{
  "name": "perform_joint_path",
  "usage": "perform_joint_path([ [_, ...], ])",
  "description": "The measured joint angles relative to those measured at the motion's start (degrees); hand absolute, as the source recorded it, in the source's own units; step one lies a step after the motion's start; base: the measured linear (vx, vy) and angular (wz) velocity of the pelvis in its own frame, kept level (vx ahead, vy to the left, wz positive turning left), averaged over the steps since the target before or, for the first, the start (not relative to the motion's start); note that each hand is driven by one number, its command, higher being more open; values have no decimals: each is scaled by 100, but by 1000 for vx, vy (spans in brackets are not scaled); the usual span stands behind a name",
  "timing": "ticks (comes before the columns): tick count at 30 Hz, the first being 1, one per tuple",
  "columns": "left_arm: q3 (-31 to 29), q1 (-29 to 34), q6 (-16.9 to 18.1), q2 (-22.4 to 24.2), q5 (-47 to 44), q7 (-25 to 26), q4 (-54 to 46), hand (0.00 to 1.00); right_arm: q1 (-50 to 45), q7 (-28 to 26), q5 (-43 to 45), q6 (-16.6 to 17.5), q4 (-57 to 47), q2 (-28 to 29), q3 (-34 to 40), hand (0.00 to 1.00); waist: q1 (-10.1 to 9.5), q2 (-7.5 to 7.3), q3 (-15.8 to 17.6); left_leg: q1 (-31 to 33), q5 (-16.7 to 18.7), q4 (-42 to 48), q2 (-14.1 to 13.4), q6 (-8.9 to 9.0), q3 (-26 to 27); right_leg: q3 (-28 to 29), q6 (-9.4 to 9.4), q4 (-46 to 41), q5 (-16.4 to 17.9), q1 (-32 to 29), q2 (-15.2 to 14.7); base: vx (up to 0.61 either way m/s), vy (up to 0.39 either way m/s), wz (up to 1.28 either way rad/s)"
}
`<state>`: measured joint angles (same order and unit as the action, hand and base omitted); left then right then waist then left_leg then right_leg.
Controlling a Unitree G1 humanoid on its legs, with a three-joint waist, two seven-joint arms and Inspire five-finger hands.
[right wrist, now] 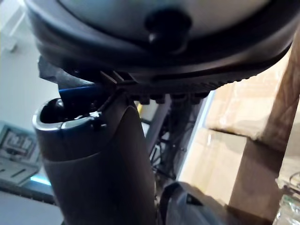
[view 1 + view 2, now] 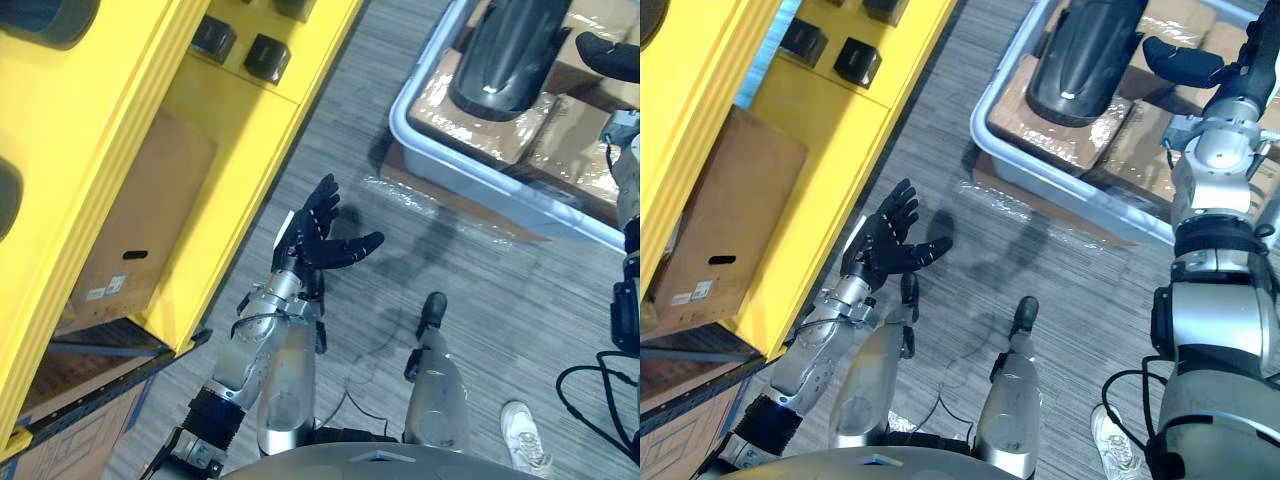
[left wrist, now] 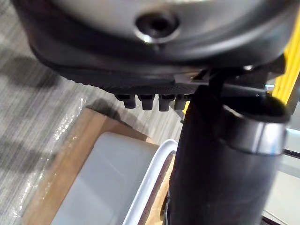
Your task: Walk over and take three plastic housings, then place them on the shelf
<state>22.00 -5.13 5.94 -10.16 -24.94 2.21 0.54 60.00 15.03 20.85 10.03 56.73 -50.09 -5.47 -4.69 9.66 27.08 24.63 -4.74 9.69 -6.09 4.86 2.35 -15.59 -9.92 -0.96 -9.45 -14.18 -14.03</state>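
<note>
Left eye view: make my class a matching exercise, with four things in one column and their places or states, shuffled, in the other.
Things
1 left hand
2 black housing
3 cardboard box
4 white shoe

Places or states
A lying in the grey bin
B on the floor, lower right of the view
C open, held above the floor
D inside the yellow shelf

Pairs: 1-C, 2-A, 3-D, 4-B

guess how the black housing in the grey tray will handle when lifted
The black housing looks like a thin curved shell, so likely stiff and light for its size. Its glossy, rounded surface may be slippery, and lying on wrapped boxes it could rock.
</note>
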Motion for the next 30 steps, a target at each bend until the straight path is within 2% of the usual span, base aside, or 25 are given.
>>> perform_joint_path([
  [3,35,7,2,3,-37,33,156,100,301,-25,-22,-331,212,-1,-259,100,-43,17,7,21,-26,-1,44,-15,-25,-37,7,-1,5,-5,-35,-28,3,7],
  [6,90,6,6,1,-147,34,182,100,606,-51,-287,-828,406,-10,-432,100,-54,23,8,83,-41,-6,65,16,-48,-100,34,-8,21,-44,-51,-44,-8,5],
  [8,248,-96,8,7,-158,45,197,100,686,-51,-490,-1210,671,-42,-431,100,-148,32,10,97,-74,-41,65,42,-64,-139,59,-12,37,-71,-50,-18,-12,1],
  [11,398,-142,18,20,-159,48,245,100,691,-101,-501,-1680,912,-42,-433,100,-153,56,15,96,-149,-88,71,4,-78,-158,91,-47,56,-92,-50,-8,-7,1],
  [15,510,-142,40,77,-159,130,488,100,874,-124,-824,-2141,1124,-46,-441,100,-142,119,33,94,-183,-108,63,2,-64,-170,147,-95,93,-132,-50,-12,-16,-2],
  [19,600,-136,41,107,-160,175,641,100,1093,-394,-1094,-2373,1245,-109,-647,100,-161,165,35,86,-326,-310,50,31,-56,-236,215,-97,138,-219,-45,-28,-38,-1],
  [20,634,-138,41,107,-160,198,645,100,1095,-465,-1154,-2426,1245,-124,-649,0,-172,167,34,86,-348,-336,49,30,-60,-242,217,-103,139,-231,-44,-23,-38,3],
  [25,734,-153,41,126,-169,262,711,100,1189,-684,-1391,-2671,1337,-386,-728,0,-300,178,27,-36,-565,-698,52,34,-72,-293,225,-110,144,-264,-42,-7,-31,3],
  [30,725,-154,50,116,-169,339,856,100,1189,-686,-1593,-2708,1428,-583,-763,0,-300,181,26,-222,-773,-1092,58,37,-69,-320,244,-125,162,-266,-42,-4,-39,1],
])
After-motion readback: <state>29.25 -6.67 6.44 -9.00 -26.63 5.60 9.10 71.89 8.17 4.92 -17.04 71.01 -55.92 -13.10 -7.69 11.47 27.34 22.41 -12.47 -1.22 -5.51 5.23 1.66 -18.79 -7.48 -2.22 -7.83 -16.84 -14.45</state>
